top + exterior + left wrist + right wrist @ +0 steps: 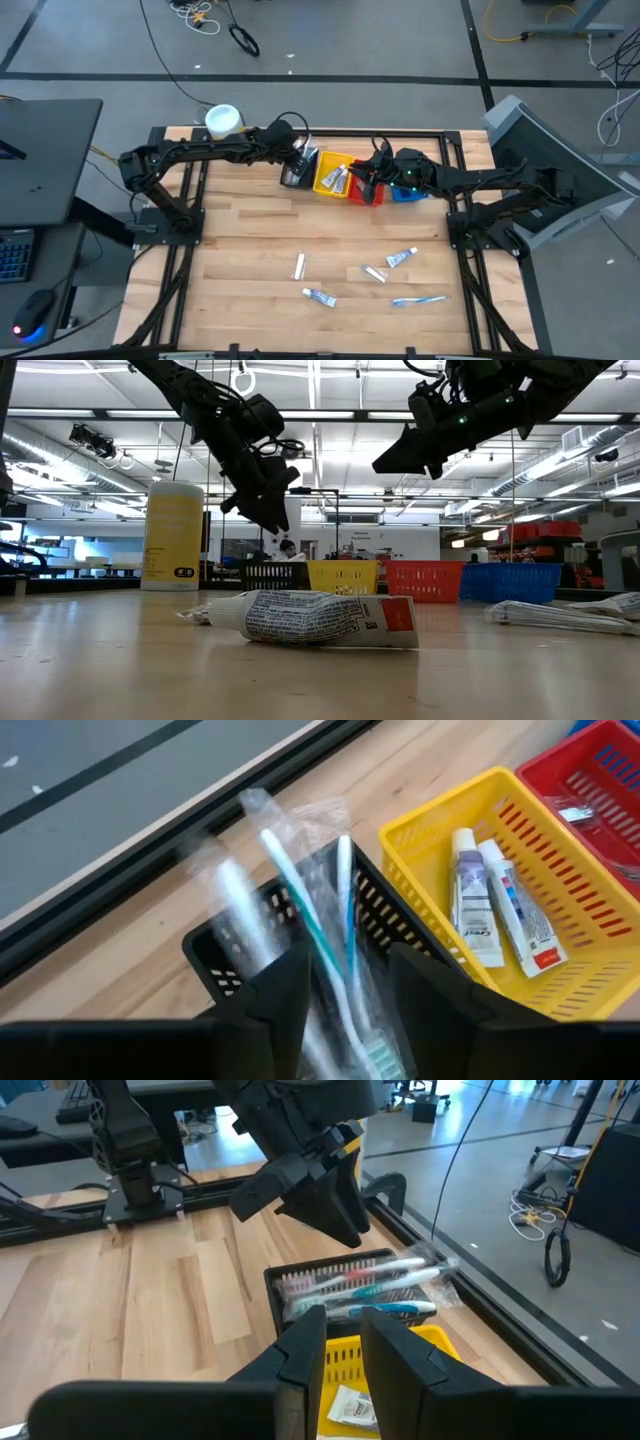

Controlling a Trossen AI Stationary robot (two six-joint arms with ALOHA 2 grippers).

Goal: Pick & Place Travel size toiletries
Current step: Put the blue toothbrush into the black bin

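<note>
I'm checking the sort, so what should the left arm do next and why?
Probably lift the left gripper straight up: its fingers look parted above the black basket, and the wrapped toothbrushes already lie across the basket, apparently released.

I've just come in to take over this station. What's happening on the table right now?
The robot is sorting travel toiletries into a row of small baskets at the table's far edge. The left gripper hangs over the black basket, fingers apart, with wrapped toothbrushes lying across it. The right gripper hovers over the red basket. The yellow basket already holds two tubes. Several items remain loose on the near side of the table.
</note>
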